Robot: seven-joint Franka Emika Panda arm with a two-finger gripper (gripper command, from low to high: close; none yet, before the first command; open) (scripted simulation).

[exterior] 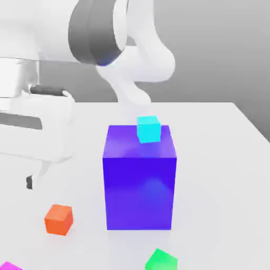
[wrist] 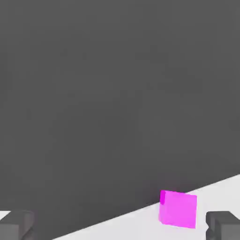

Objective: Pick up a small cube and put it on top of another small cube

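1. We judge the small plain bright magenta cube [wrist: 178,209] to be rigid, light and smooth-faced. Its flat parallel sides suit a two-finger pinch, and nothing about it looks fragile.
2. We would take hold across two opposite vertical faces, near mid-height, so that the base stays free for setting it down squarely.
3. In the hand view the magenta cube rests on the white counter [wrist: 122,225] at the lower right of the frame, beside the right-hand fingertip [wrist: 224,224] and apart from it.
4. In the exterior view a sliver of the same cube [exterior: 8,266] peeks in at the bottom left corner.
5. The tool [wrist: 120,225] is spread wide: its two dark fingertips sit at the bottom corners of the hand view, pinching nothing.
6. The small plain bright green cube [exterior: 161,260], its destination, sits at the bottom edge of the exterior view, right of centre and well apart from the magenta one.
7. Its top is flat and no wider than the magenta cube, so we expect placement to need close alignment, or the cube may slide off.
8. Our count of small cubes: one magenta, one green, one orange cube [exterior: 58,219] at lower left, and one cyan cube [exterior: 148,129] on top of the block.
9. There is one large glossy blue-violet block [exterior: 140,179], standing at the centre of the exterior view.
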